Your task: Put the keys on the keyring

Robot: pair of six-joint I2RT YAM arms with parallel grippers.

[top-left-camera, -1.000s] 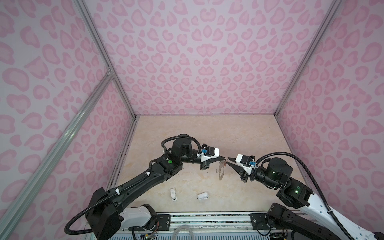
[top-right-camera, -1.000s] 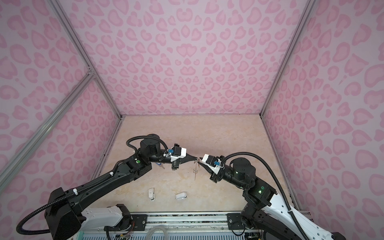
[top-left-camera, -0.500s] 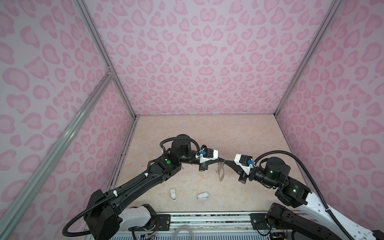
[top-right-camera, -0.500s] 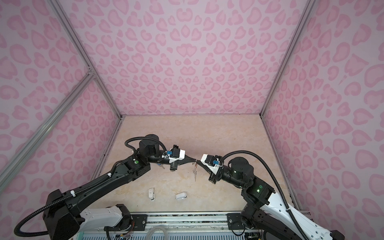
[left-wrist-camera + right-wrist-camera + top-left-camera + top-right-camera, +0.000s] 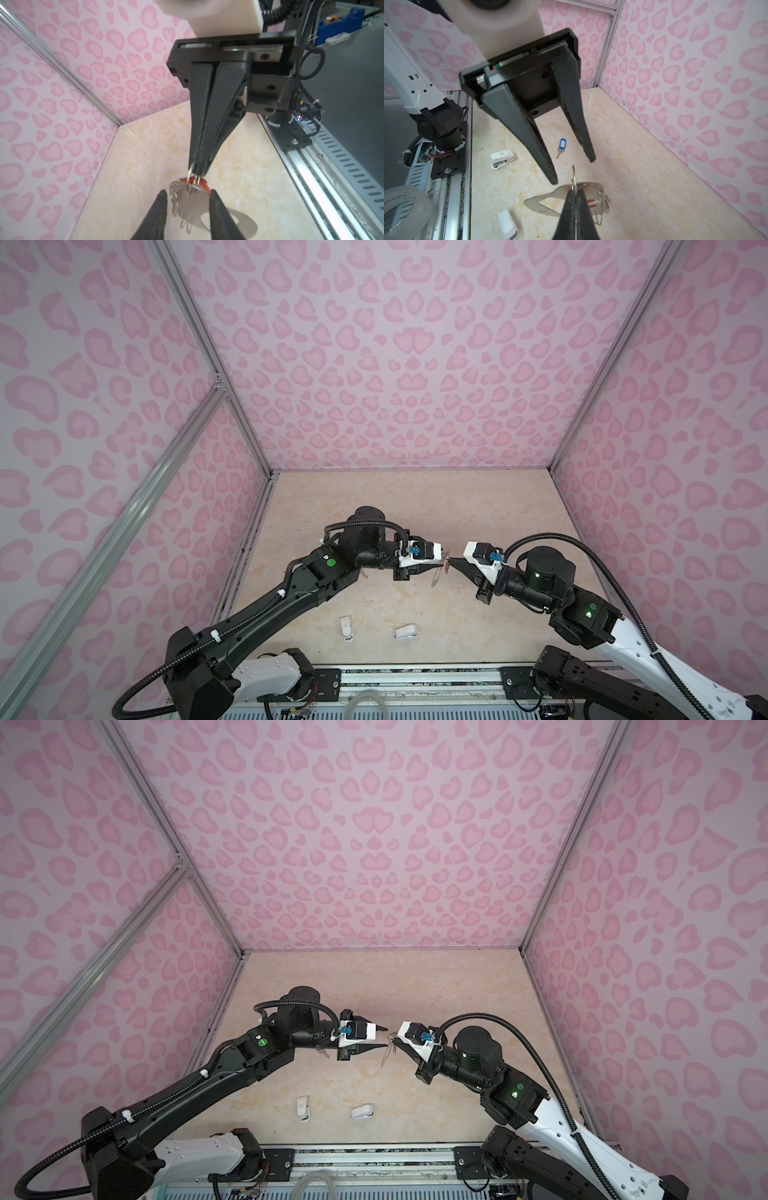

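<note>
The keyring (image 5: 193,205), a flat grey plate with wire rings, hangs above the table between both arms; it also shows in both top views (image 5: 436,577) (image 5: 385,1052). My right gripper (image 5: 576,192) is shut on one of its wire rings, its pinched tips (image 5: 199,171) seen from the left wrist. An orange-red tag (image 5: 205,186) sits against the plate by that ring; I cannot tell whether its key is threaded. My left gripper (image 5: 188,192) stands open astride the plate, touching nothing. The blue-tagged key (image 5: 562,145) lies on the table below the left gripper (image 5: 573,170).
Two small white plastic objects (image 5: 347,628) (image 5: 406,632) lie near the table's front edge. A metal rail (image 5: 415,676) runs along the front. Pink patterned walls close the beige table (image 5: 415,497) on three sides. A tape roll (image 5: 398,209) sits beyond the rail.
My left gripper's jaws have opened and let go. The right gripper has shifted slightly left, closed and now carries the keyring alone.
</note>
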